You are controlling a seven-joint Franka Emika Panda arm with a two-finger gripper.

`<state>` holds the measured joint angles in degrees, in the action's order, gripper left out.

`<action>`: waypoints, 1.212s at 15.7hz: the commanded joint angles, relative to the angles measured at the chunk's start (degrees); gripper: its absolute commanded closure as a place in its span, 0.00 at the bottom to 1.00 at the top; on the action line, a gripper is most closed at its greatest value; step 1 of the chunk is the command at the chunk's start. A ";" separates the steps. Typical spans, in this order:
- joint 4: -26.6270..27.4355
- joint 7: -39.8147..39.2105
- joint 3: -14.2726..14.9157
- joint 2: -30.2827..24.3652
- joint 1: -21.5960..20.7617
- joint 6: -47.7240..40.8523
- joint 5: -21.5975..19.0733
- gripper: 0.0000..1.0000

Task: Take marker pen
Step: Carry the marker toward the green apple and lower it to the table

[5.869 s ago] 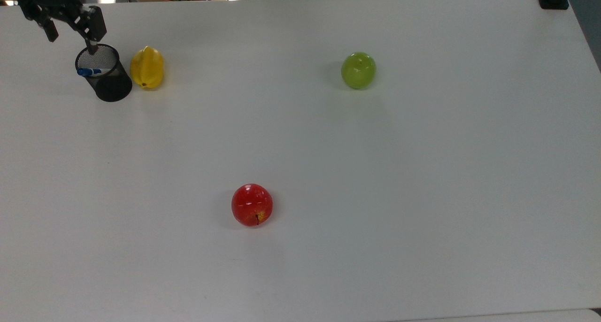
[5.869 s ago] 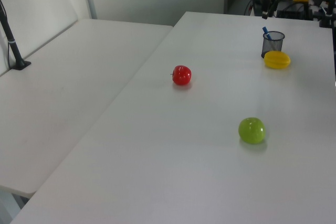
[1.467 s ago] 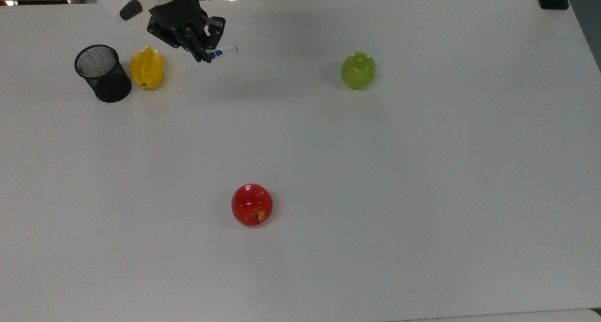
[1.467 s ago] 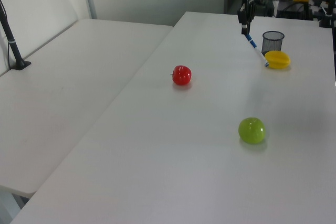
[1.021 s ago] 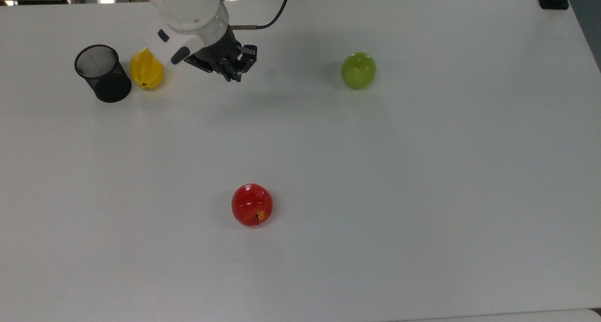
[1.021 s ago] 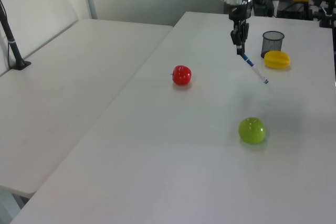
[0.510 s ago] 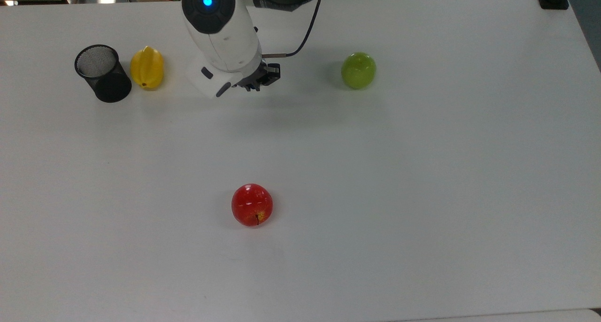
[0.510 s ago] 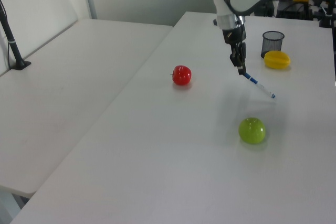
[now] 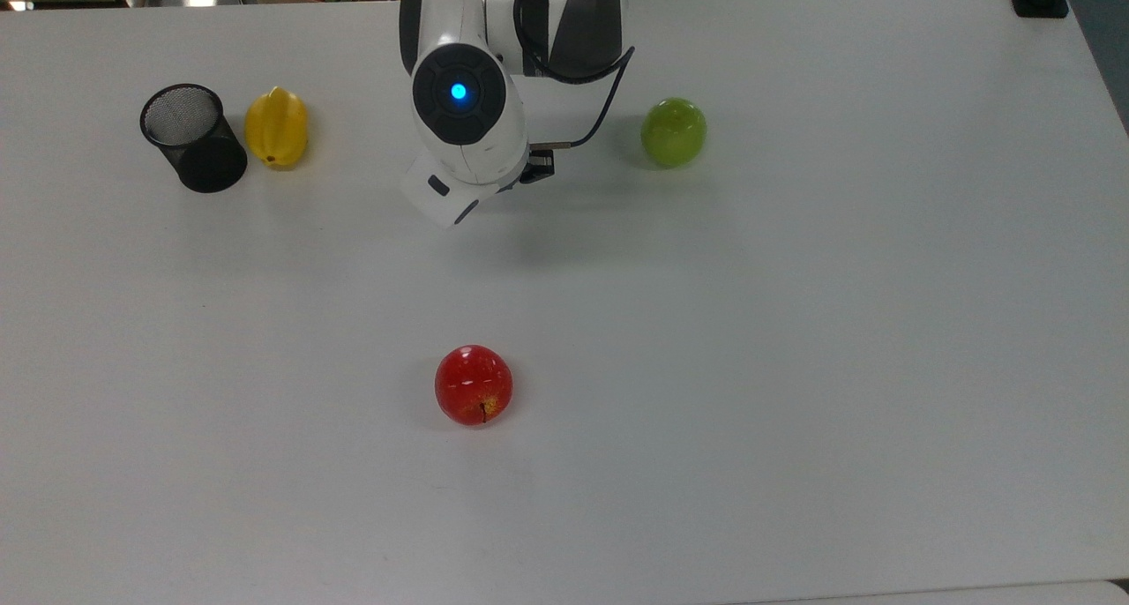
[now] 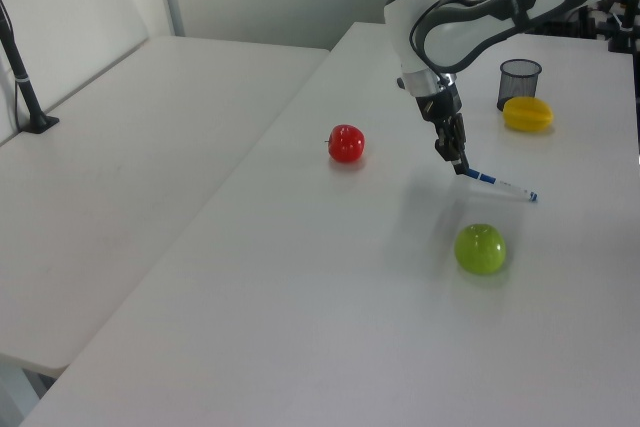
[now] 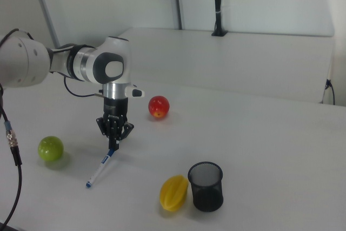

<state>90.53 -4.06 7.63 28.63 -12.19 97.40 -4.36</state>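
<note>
Tool: the tool (image 11: 113,145) was clamped on the marker pen (image 11: 101,166), above the table (image 9: 794,323).
Marker pen: hung slanted between green apple (image 10: 480,248) and mesh cup (image 10: 519,82).
Open room: bare table around red apple (image 9: 474,384).

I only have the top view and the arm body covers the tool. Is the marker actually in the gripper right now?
Observer: Yes. In the right view the gripper is shut on one end of the marker pen.
Operator: Off the table or dragging?
Observer: The left view has the marker pen slanting down from the fingers; I cannot tell whether its far tip touches the table.
Operator: Anything close to it?
Observer: In the left view the green apple sits just below the pen's held half, apart from it.
</note>
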 commanded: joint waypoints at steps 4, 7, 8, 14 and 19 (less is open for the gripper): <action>-1.41 4.40 -0.51 2.13 -0.21 5.78 1.90 0.80; -1.41 5.72 -0.51 1.78 -0.21 5.96 1.99 0.51; -1.41 6.25 -0.51 1.43 -0.29 5.96 2.07 0.39; -1.15 8.45 -0.51 -4.71 0.76 5.78 4.62 0.00; 0.08 9.59 -0.51 -11.66 2.95 4.29 5.32 0.00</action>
<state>87.78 3.36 7.43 22.52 -10.40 102.84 -0.65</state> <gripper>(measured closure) 0.000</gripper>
